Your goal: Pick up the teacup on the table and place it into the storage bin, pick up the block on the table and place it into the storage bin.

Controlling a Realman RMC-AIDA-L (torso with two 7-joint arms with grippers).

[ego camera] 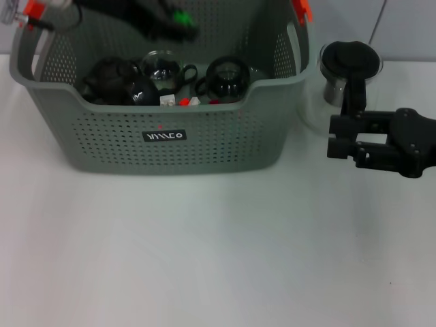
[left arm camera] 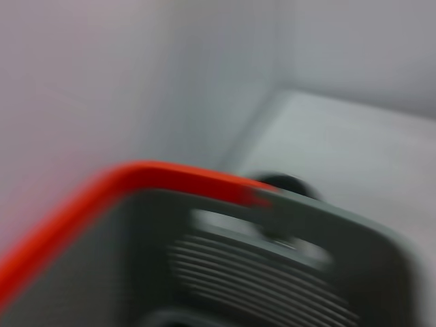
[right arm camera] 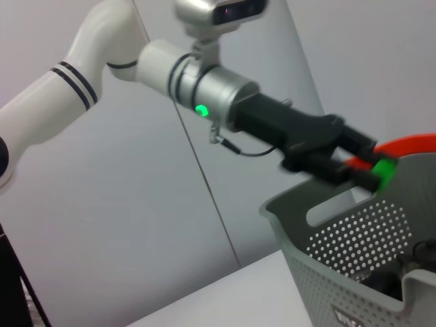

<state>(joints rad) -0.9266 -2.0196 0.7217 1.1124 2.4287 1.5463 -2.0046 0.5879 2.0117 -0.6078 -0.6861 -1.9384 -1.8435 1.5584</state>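
Counting one grey-green perforated storage bin at the table's far edge, orange-red handle tops, roughly three dark glass teacups inside. Left gripper holds a green block over it, clearer in right wrist view. Right gripper hovers beside; jaws unclear.

Left tool raised; right tool raised too

You can see one small black label with white lettering on the front wall of the storage bin; its letters cannot be read for certain.
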